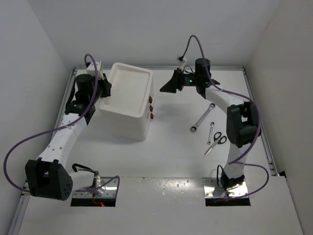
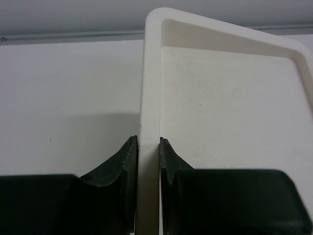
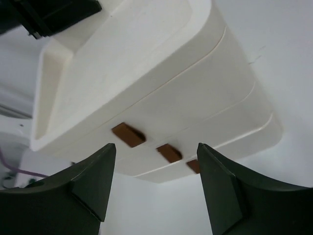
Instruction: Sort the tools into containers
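Note:
The tall white drawer box (image 1: 128,105) stands left of centre, its shallow tray top (image 2: 230,98) holding nothing. My left gripper (image 1: 104,90) is shut on the tray's left rim (image 2: 150,98), one finger on each side of it (image 2: 149,147). My right gripper (image 1: 168,87) is open and empty (image 3: 156,149), a short way in front of the three reddish-brown knobs (image 1: 150,108); the top knob (image 3: 128,134) and middle knob (image 3: 169,152) show between its fingers. The longer wrench (image 1: 202,118), shorter wrench (image 1: 211,132) and black-handled scissors (image 1: 215,143) lie on the table at right. No pliers are in view.
All three drawers look closed. White walls and a metal rail (image 1: 257,112) enclose the table. The right arm's elbow (image 1: 242,125) hangs just right of the tools. My left gripper also shows at the top left of the right wrist view (image 3: 49,14).

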`<state>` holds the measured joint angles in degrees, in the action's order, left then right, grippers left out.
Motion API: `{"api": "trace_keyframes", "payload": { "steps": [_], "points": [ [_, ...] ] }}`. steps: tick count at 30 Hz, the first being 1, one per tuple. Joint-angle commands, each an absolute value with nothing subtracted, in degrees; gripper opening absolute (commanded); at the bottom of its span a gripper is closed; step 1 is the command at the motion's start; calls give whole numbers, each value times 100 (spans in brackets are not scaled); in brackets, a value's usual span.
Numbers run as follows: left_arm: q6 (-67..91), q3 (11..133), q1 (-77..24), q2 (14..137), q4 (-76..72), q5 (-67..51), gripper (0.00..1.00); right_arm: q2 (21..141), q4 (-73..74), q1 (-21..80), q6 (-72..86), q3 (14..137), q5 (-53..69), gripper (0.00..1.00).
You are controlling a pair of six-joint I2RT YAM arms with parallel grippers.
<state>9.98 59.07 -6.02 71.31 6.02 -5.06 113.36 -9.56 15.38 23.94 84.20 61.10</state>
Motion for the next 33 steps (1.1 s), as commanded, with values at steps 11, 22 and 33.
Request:
{"api": "trace_keyframes", "payload": {
  "steps": [11, 22, 33],
  "points": [
    [2953, 5599, -932, 7971, 2505, 177, 0, 10607, -3355, 1608, 6115, 6768, 5766, 68],
    [2848, 5582, -704, 8051, 2400, -456, 0, 12894, -9150, 1661, 11900, 7233, 5573, 68],
    [2900, 5370, -537, 7875, 2119, -659, 0, 13070, -9527, 1766, 12181, 7365, 5388, 62]
  ]
}}
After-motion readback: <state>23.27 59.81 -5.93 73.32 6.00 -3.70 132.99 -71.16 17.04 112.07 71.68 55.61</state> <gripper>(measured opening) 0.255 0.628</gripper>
